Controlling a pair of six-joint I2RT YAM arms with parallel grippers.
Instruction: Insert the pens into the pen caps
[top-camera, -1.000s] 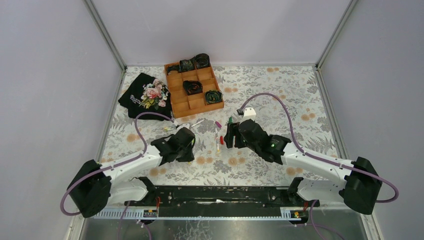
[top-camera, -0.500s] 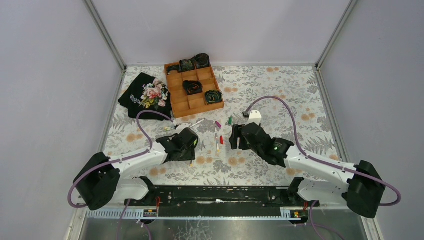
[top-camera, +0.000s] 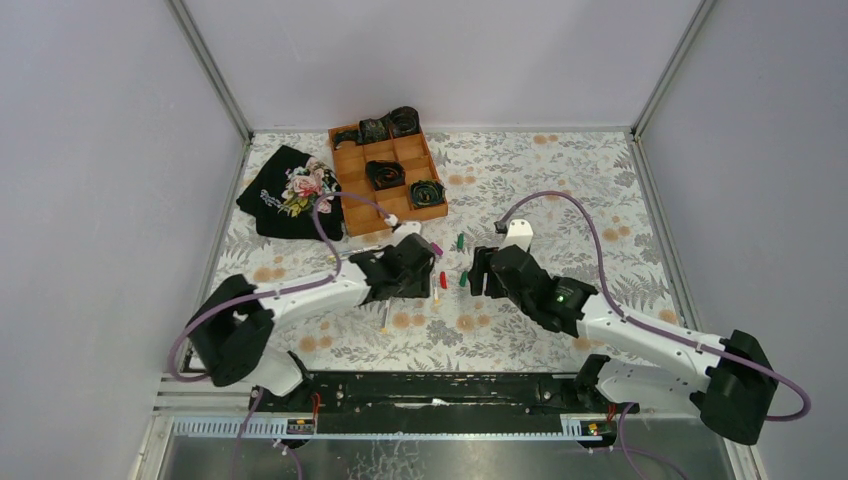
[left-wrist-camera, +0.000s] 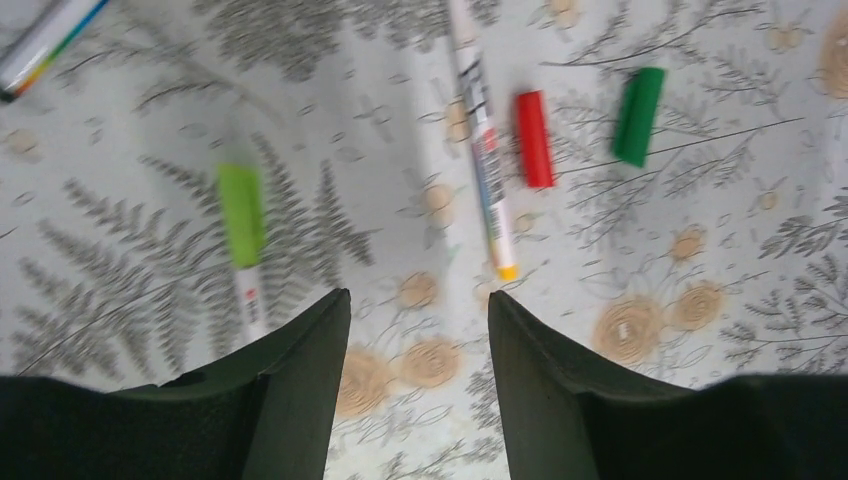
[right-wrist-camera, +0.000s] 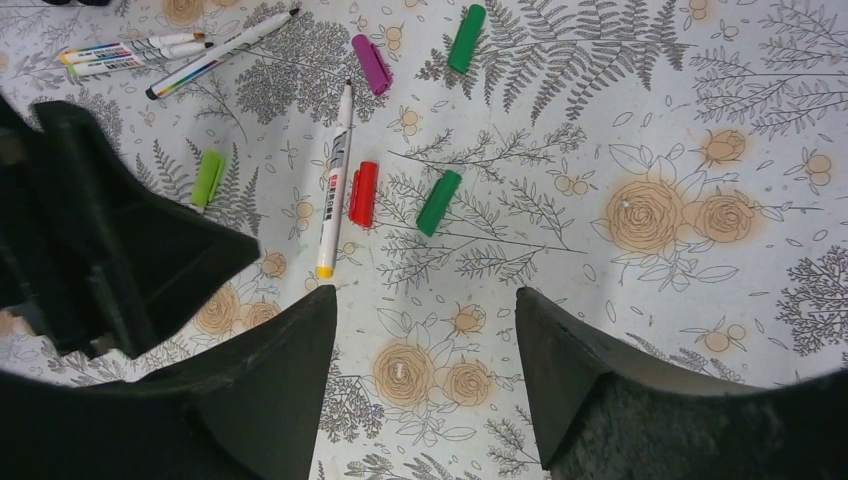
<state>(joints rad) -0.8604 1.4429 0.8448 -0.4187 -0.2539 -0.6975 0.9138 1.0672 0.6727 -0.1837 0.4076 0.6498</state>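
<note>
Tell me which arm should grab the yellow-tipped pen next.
Left. The left hand, open, hovers close over the yellow-tipped pen, whose tip lies just ahead of the finger gap. The right hand, also open, sees that pen off to one side, with the nearer green cap more centred instead.

Five pens (right-wrist-camera: 333, 185) (right-wrist-camera: 220, 53) (right-wrist-camera: 130, 43) (right-wrist-camera: 135, 63) (left-wrist-camera: 250, 300), one wearing a lime cap (right-wrist-camera: 207, 178), plus four loose caps (right-wrist-camera: 363, 193): two green (right-wrist-camera: 466, 24) (right-wrist-camera: 439, 202), one red, one magenta (right-wrist-camera: 371, 64).

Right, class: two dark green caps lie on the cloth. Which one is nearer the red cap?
The green cap lying just beside the red cap, not touching it. The other green cap sits farther off, nearer the magenta cap.
</note>
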